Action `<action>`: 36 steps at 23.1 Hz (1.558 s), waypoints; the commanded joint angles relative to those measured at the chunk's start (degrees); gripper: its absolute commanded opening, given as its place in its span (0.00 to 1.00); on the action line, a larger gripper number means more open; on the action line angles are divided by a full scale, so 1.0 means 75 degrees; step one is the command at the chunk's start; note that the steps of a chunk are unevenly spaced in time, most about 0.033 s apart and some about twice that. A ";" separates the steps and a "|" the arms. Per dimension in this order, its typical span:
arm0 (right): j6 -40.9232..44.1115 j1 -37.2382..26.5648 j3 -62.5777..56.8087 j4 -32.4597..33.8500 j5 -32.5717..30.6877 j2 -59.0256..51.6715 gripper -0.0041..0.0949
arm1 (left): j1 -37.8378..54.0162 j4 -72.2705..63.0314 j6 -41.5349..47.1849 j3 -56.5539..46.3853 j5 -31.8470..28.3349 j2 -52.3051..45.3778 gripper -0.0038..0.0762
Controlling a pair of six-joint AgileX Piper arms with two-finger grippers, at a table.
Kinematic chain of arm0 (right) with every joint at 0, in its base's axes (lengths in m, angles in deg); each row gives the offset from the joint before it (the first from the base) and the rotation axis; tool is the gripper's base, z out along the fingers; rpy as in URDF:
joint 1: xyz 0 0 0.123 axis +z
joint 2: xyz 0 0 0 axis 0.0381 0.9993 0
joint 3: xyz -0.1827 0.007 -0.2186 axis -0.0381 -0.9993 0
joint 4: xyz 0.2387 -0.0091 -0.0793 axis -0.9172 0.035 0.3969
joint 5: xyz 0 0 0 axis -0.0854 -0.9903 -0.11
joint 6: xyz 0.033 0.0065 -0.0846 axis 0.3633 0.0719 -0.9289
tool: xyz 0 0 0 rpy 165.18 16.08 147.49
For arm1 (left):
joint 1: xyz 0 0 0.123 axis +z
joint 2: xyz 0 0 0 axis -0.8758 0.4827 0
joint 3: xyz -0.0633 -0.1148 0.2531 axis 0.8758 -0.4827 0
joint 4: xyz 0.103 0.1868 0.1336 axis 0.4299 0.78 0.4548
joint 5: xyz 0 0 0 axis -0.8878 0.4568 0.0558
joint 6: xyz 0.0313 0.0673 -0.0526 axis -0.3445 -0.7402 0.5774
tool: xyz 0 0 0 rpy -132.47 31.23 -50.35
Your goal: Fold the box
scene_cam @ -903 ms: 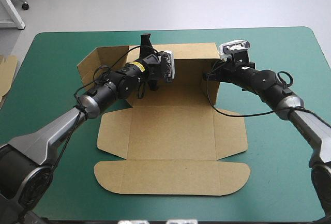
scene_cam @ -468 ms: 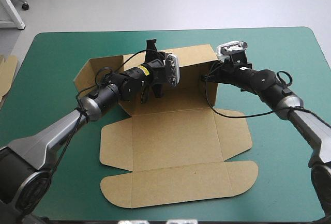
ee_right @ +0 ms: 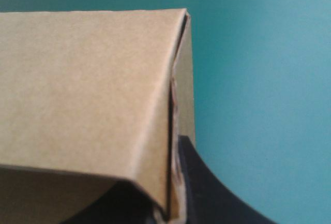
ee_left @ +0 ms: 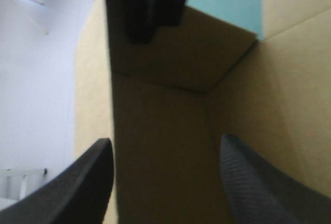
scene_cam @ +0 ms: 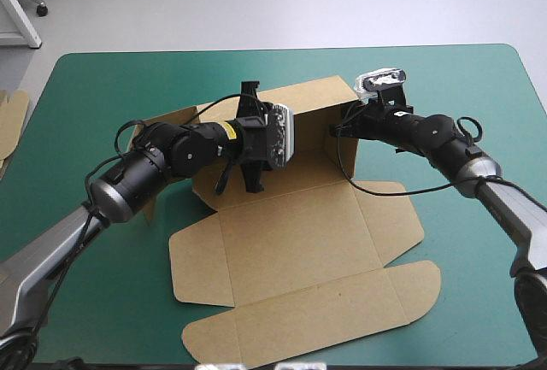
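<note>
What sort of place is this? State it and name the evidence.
Probably a robot lab workstation: two robot arms work over a table with a teal-green cover, handling a brown box, and spare board shows at the table's left edge.

The box is seen askew on the table, its lid laid flat toward 5 o'clock and its far wall raised at 12. The left gripper is open over the box, in front of that wall. The right gripper is held at the 1 o'clock corner. More board is seen at the table's 9 o'clock edge.
</note>
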 commanded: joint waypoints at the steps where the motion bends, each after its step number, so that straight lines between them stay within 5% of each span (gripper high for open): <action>1: 0.0290 0.0065 0.0162 -0.0173 -0.0402 -0.0247 0.01 | -0.0272 -0.0146 0.0052 0.0215 0.0532 -0.0614 0.59; 6: 0.0334 0.0065 0.0162 -0.0173 -0.0439 -0.0247 0.01 | -0.0320 0.0028 -0.0582 0.0215 0.0203 -0.1142 0.58; 12: 0.1287 0.0065 0.0162 0.0780 -0.0529 -0.0247 0.01 | 0.1288 -0.0007 -0.0875 0.0215 -0.2395 -0.1788 0.57; 15: 0.1587 0.0065 0.0162 0.1108 -0.0565 -0.0247 0.01 | 0.2960 -0.2051 -0.0558 0.0228 -0.3692 -0.1827 0.56; 20: 0.1615 0.0065 0.0162 0.1108 -0.0711 -0.0247 0.01 | 0.6452 -0.6415 0.0063 0.0228 -0.2992 -0.1404 0.50; 24: 0.1631 0.0065 0.0162 0.1108 -0.0796 -0.0229 0.01 | 0.8199 -0.6596 0.1139 0.0152 -0.2578 -0.0743 0.50; 32: 0.2832 -0.0016 0.0162 0.2265 -0.0905 -0.0211 0.01 | 0.8424 -0.6485 0.1426 -0.1090 -0.2735 -0.0418 0.49; 36: 0.3041 -0.0187 0.0167 0.2444 -0.1089 -0.0211 0.01 | 0.8440 -0.6380 0.2500 -0.1753 -0.2497 -0.0356 0.45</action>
